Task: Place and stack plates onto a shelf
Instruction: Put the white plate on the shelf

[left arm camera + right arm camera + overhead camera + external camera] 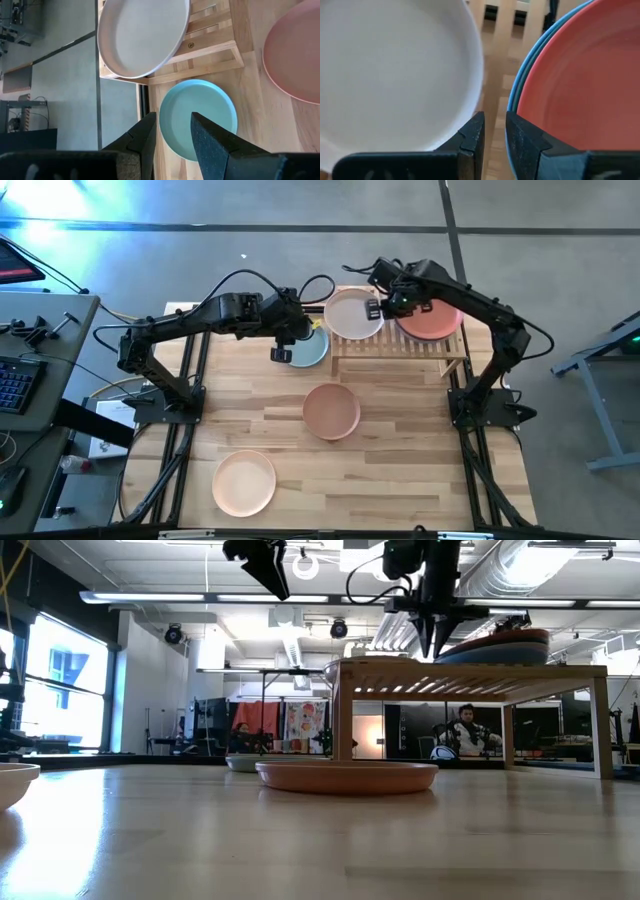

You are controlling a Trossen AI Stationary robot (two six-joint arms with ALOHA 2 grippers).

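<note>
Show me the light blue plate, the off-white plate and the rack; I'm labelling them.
light blue plate (pixel 200 112): left wrist view, its inner floor.
off-white plate (pixel 352 314): high view, its centre.
rack (pixel 400 349): high view, bare front slats.

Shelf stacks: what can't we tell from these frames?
- Plates under the orange-red plate on the shelf: high view shows only the top; right wrist view shows one blue rim, the rest covered.
- Light blue plate: partly hidden by the left gripper in high view.
- Peach plate: cut off by low view's edge.
</note>
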